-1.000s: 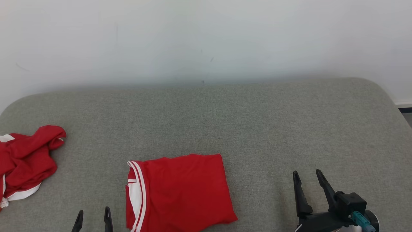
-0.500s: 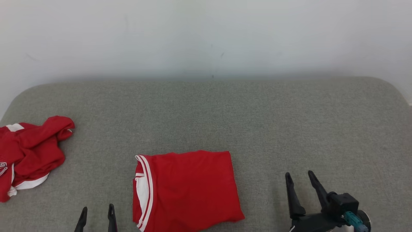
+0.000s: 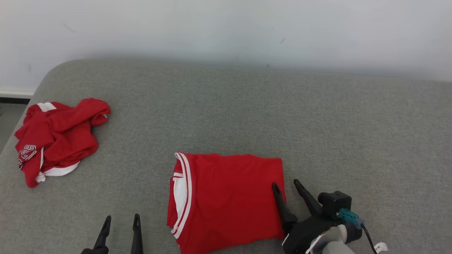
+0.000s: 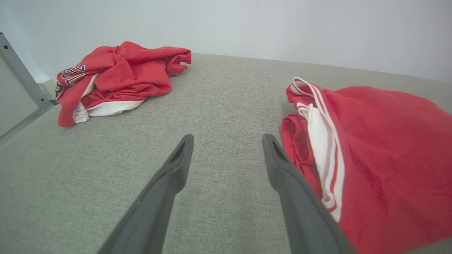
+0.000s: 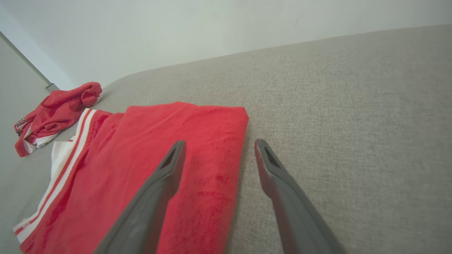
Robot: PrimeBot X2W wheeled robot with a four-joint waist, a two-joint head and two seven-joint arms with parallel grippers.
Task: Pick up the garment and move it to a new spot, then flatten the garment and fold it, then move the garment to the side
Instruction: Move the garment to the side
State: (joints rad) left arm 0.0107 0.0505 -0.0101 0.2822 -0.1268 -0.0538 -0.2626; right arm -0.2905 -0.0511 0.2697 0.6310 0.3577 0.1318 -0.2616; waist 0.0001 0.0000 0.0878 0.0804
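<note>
A folded red garment (image 3: 226, 199) with white stripes on its left edge lies flat on the grey cushion, near the front. It appears as the folded garment (image 4: 370, 158) in the left wrist view and the folded garment (image 5: 148, 169) in the right wrist view. My right gripper (image 3: 285, 187) is open and straddles the garment's right edge, one finger over the cloth and one over the cushion; this gripper (image 5: 219, 148) holds nothing. My left gripper (image 3: 121, 221) is open and empty, just left of the garment, seen as the left gripper (image 4: 226, 141).
A second red and white garment (image 3: 56, 137) lies crumpled at the far left of the grey cushion (image 3: 317, 123), near its left edge. A white wall (image 3: 226, 28) rises behind. A grey metal frame bar (image 4: 21, 77) stands beyond the cushion's left side.
The camera has turned, shifting the whole scene right and up. My right gripper has moved left, from apart from the garment to straddling its right edge. Both grippers stay open.
</note>
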